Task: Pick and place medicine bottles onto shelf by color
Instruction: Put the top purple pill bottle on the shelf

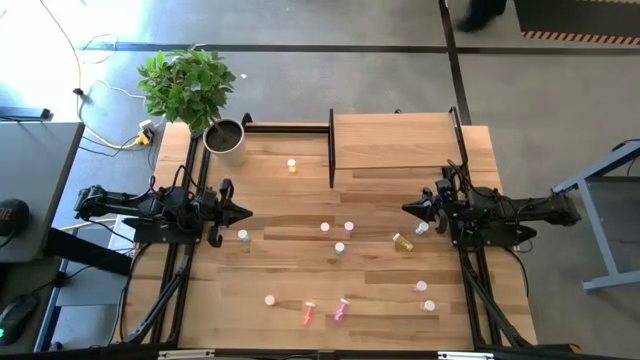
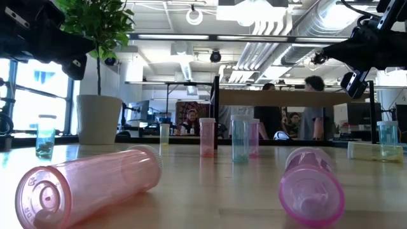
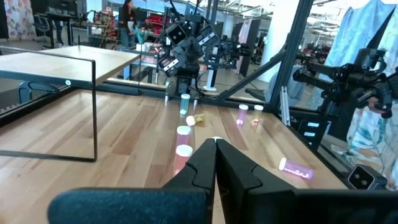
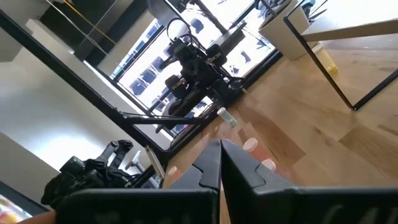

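The left gripper [image 1: 243, 211] hangs at the table's [image 1: 280, 270] left edge, fingers pressed together and holding nothing. A pale bottle [image 1: 243, 236] stands just beside its tip, toward the near edge. Behind it a pot [image 1: 226, 141] with a plant [image 1: 187, 82] sits at the far left corner, and a yellow bottle [image 1: 292, 166] stands near the shelf [image 1: 395, 140], which fills the far right and carries no bottles. The bottles [image 1: 339, 248] lie scattered over the middle and near-right of the table, two pink ones [image 1: 341, 309] on their sides near the front. The right gripper [image 1: 408, 208] is at the right edge, fingers together and empty, with a lying yellow bottle [image 1: 403, 242] and a pale one [image 1: 422, 228] just beside its tip.
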`<action>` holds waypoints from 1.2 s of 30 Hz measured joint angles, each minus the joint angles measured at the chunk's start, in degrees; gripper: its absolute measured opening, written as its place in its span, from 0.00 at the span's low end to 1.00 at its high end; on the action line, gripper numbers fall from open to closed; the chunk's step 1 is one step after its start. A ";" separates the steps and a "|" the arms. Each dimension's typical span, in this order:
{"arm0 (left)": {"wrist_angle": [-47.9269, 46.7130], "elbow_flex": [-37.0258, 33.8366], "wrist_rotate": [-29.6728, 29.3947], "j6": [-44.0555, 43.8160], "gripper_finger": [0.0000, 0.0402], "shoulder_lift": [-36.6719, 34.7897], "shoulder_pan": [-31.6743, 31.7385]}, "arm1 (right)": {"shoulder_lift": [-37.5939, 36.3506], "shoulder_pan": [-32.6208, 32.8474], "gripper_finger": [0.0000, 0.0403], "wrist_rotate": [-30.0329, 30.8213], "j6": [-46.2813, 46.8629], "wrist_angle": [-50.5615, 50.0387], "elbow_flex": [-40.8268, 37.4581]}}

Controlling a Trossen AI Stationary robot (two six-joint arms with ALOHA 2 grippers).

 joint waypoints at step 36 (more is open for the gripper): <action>0.47 -0.01 -3.05 -13.56 0.00 0.00 0.00 | 18.11 0.00 0.00 7.91 -18.54 -4.33 20.83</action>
